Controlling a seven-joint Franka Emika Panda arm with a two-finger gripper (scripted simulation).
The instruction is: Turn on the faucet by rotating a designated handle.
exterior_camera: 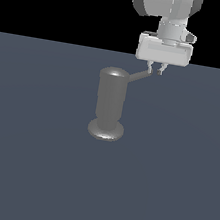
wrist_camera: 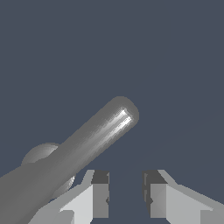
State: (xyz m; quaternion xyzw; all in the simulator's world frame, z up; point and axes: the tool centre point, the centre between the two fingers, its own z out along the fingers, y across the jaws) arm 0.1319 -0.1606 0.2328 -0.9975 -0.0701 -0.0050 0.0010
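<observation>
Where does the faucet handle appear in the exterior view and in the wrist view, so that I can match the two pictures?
Exterior view: the handle projects from the faucet's upper part toward the exterior view's right, its tip just under the gripper.
Wrist view: the handle is a thick diagonal rod beside the open fingers.
Shared landmark: the handle's rounded tip.

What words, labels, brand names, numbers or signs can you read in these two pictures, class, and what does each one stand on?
None: no text, number or sign can be read in either view.
The faucet is plain grey metal, unmarked.
The handle is a bare rod, unmarked.
The gripper and its white housing carry no label or brand.
The grey-blue floor is blank.
</observation>
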